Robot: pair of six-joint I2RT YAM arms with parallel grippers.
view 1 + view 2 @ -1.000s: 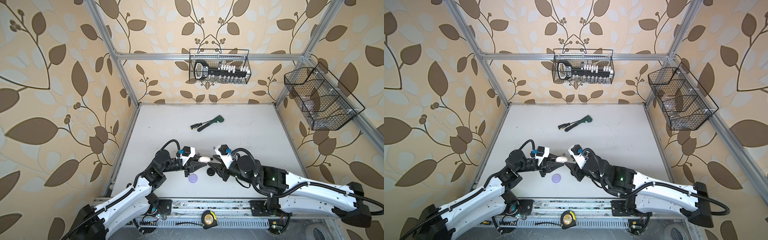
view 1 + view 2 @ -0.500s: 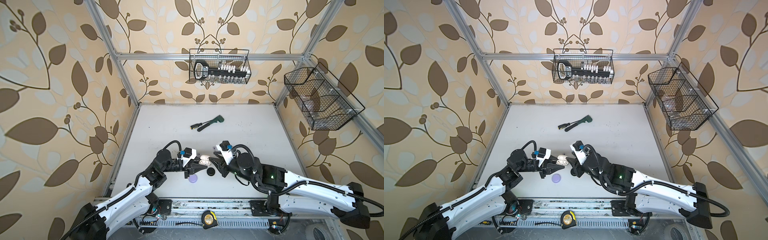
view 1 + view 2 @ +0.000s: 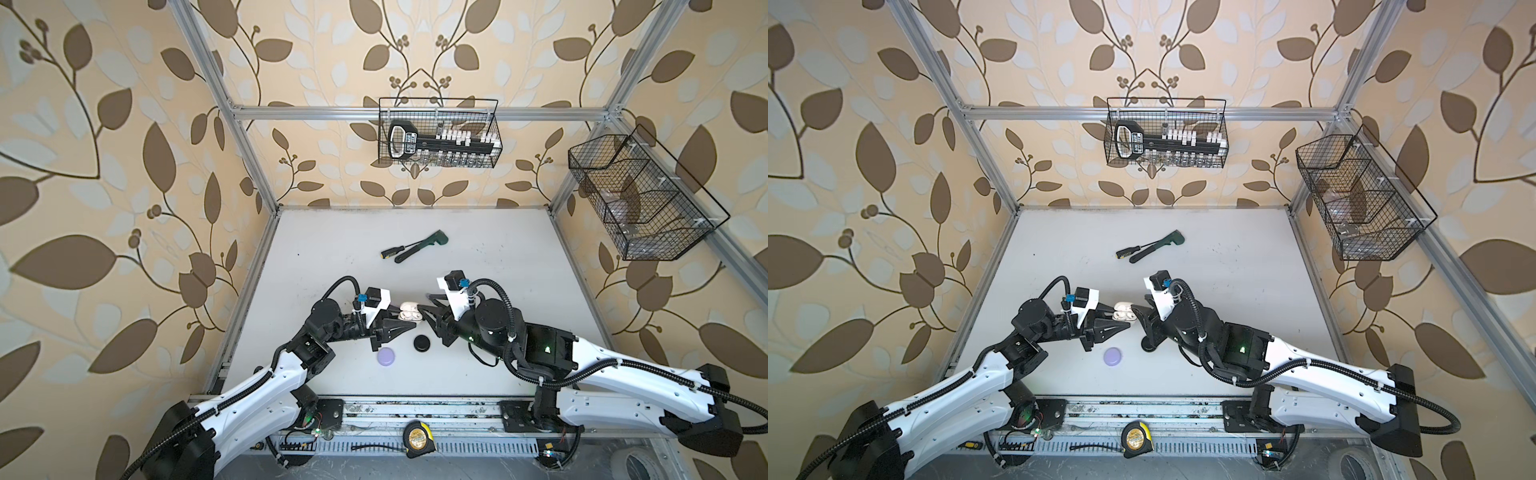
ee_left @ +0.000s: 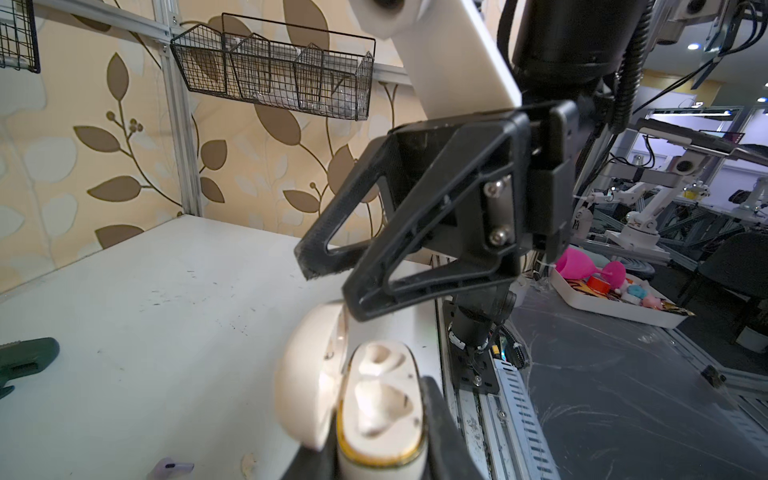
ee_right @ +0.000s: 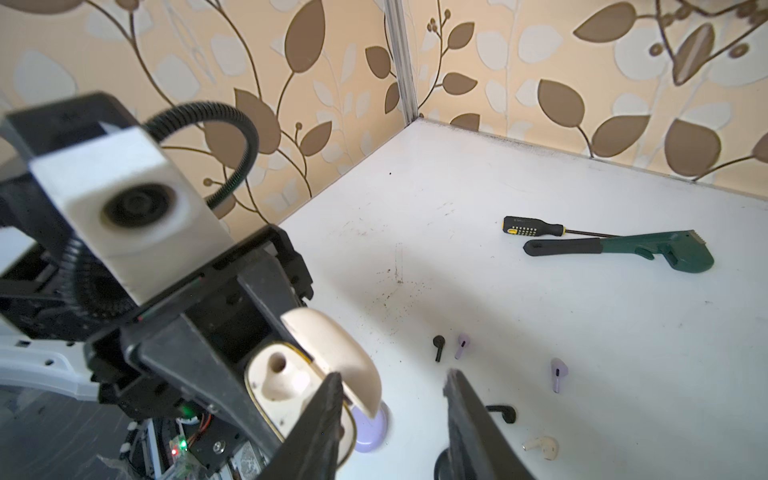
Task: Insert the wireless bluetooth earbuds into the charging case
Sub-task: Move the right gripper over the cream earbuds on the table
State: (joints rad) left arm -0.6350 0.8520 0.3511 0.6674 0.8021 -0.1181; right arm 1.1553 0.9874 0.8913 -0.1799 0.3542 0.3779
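My left gripper is shut on the cream charging case, held above the table with its lid swung open. Both sockets show empty. My right gripper is open, one fingertip against the lid's edge. Loose earbuds lie on the table in the right wrist view: two black earbuds, two lilac earbuds and a cream earbud.
A lilac case and a black case lie shut just in front of the grippers. A screwdriver and a green wrench lie further back. Wire baskets hang on the walls.
The cream case's lid, shut a second ago, now stands open. My right gripper has drawn back slightly from over the case; the left still holds it.
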